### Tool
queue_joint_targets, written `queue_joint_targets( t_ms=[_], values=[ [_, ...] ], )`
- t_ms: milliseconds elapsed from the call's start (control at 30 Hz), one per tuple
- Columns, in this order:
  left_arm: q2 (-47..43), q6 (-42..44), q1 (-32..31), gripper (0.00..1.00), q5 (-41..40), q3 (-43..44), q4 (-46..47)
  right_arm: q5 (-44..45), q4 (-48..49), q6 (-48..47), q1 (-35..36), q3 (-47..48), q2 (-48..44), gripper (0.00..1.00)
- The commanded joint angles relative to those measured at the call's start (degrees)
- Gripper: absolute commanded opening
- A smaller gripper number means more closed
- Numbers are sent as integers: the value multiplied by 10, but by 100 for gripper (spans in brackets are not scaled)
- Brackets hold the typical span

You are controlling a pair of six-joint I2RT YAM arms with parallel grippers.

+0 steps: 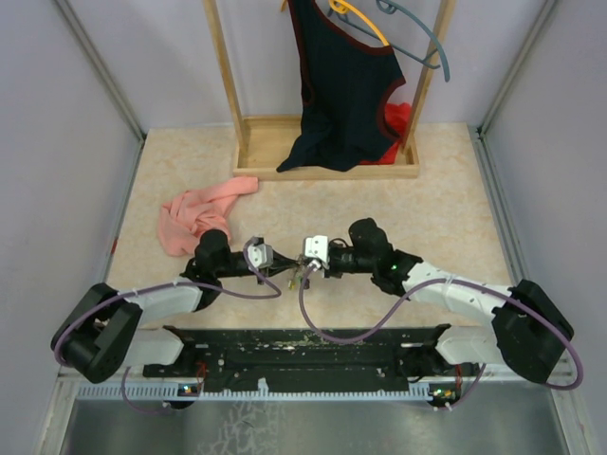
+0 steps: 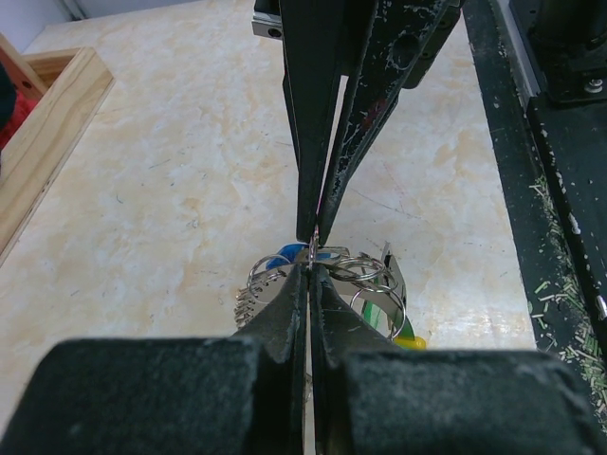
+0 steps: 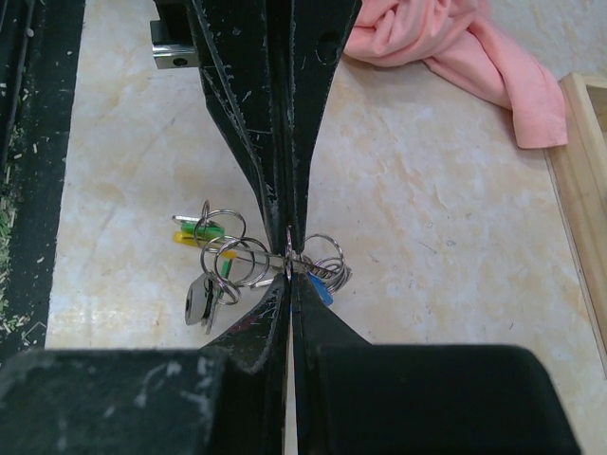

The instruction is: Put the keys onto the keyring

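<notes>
— How do our arms sit?
— Both reach low and inward and meet tip to tip over the worktop (image 1: 455,190). Our left end effector (image 2: 309,275) and right end effector (image 3: 289,282) each pinch closed on the keyring (image 3: 248,258), with the keys (image 3: 201,228) bunched around it.

On my feed, a pink cloth (image 1: 199,213) lies crumpled on the beige marbled table (image 1: 455,209), left of centre. At the far edge stands a wooden rack (image 1: 226,66). 1 dark top (image 1: 341,95) with red trim hangs in it, with a red cloth (image 1: 398,118) behind its right side. 2 hangers sit up top: a yellow hanger (image 1: 365,21) and a grey hanger (image 1: 443,59).
</notes>
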Motion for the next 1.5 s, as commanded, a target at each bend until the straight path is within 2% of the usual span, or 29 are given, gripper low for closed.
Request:
queue_joint_targets(
  t_ms=[0, 300, 633, 1000, 1033, 1200, 1467],
  values=[
    [-13, 17, -7, 1, -12, 13, -23, -22, -3, -11, 11, 44, -17, 0],
    [-13, 12, -7, 1, -26, 9, -12, -25, -12, -12, 11, 48, -23, 0],
    [-30, 67, -35, 1, -83, 28, -95, -27, -82, -32, 11, 84, -17, 0],
    [-49, 60, -43, 1, -102, 18, -76, -25, -106, -40, 12, 98, 6, 1],
    [-48, 56, -43, 1, -104, 17, -72, -24, -104, -40, 11, 96, 4, 5],
    [-46, 49, -42, 1, -113, 16, -70, -17, -102, -40, 11, 86, -13, 16],
    [-53, 43, -42, 1, -123, 11, -65, 10, -87, -32, 4, 48, -51, 22]
  ],
)
